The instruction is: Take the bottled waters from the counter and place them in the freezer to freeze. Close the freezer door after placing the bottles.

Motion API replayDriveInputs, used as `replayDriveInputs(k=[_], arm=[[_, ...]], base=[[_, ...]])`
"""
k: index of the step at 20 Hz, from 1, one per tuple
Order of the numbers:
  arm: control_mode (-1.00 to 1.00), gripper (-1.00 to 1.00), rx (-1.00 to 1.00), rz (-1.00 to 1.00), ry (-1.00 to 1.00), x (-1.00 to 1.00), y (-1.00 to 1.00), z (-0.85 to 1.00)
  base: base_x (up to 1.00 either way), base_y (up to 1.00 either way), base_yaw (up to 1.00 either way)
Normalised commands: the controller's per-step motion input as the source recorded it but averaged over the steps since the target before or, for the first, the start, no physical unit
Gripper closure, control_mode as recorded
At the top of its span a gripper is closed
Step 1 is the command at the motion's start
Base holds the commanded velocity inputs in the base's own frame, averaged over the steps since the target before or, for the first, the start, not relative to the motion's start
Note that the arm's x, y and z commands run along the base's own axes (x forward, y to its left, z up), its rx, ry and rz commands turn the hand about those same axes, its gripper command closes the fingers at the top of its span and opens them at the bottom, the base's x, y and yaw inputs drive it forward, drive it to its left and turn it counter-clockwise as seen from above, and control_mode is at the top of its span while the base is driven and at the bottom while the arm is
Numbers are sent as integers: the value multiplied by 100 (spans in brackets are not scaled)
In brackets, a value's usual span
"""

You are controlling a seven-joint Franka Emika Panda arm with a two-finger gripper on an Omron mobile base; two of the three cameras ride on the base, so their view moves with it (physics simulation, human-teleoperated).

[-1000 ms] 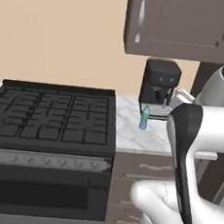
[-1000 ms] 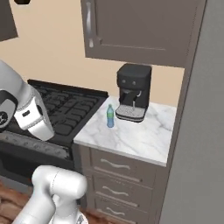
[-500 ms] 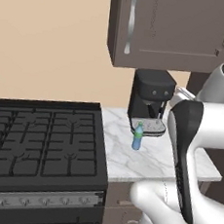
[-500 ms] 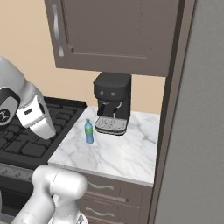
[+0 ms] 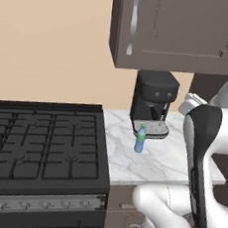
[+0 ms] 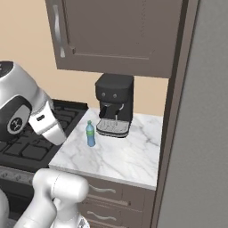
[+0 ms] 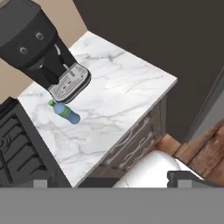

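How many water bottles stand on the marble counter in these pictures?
1: the blue bottle stands on the counter, just in front of the coffee machine, towards the stove. Another could be hidden.

Blue translucent bottle (image 5: pixel 140 140) with teal-green cap, on white grey-veined marble counter (image 5: pixel 155 163). Black coffee machine (image 5: pixel 153 102) behind it, silver drip tray. Black gas stove (image 5: pixel 40 145) left of counter. Grey-brown drawers (image 6: pixel 109 200) below, dark brown cabinet (image 5: pixel 179 30) above.
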Motion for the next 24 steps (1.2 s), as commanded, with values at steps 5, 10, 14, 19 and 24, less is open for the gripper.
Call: replayDriveInputs(k=[5, 10, 14, 19, 24], arm=[[-100, -100, 0, 2, 0, 32, -45, -16], [-100, -100, 0, 3, 0, 43, -40, -18], [-100, -100, 0, 31, 0, 29, -10, -20], [-100, -100, -2, 46, 0, 29, 0, -28], [-100, -100, -7, 50, 0, 25, 0, -39]], base=[[0, 0, 0], [0, 0, 0], [0, 0, 0], [0, 0, 0], [0, 0, 0]])
